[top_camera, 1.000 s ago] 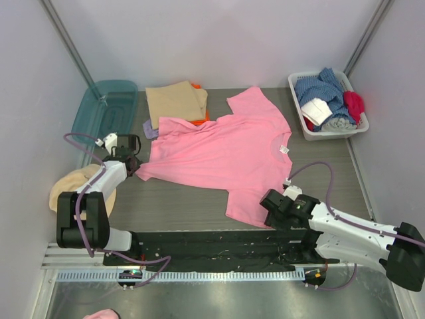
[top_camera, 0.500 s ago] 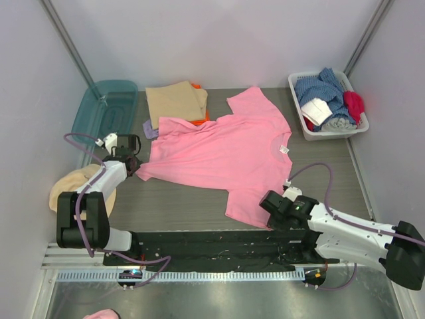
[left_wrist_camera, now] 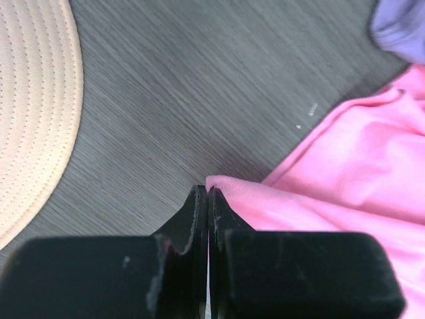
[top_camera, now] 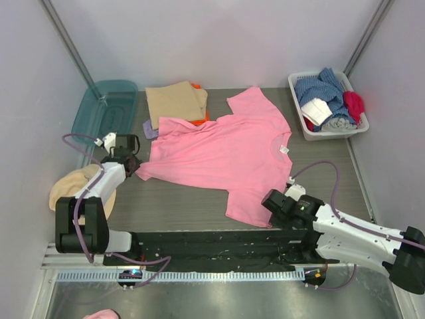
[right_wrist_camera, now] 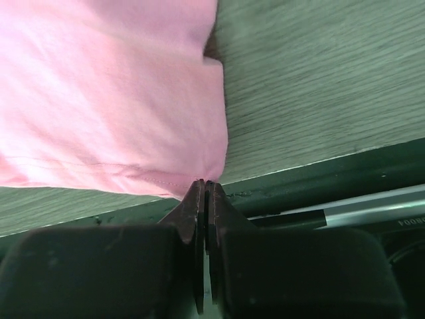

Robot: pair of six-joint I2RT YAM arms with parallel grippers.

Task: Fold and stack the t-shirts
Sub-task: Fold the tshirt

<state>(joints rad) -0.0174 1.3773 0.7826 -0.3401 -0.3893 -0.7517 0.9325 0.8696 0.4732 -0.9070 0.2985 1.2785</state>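
Overhead view looks down; close wrist views share the pink t-shirt (top_camera: 226,153).

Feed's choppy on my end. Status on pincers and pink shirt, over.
Left pincer shut on pink t-shirt corner. Right pincer shut on its near hem. Shirt spread flat, unfolded, far edge overlapping folded tan t-shirt. Tan cap clear of it.

No legible text or labels

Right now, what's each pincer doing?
Left pincer: closed, pinching a corner of the pink t-shirt.
Right pincer: closed, pinching the pink t-shirt's near hem.
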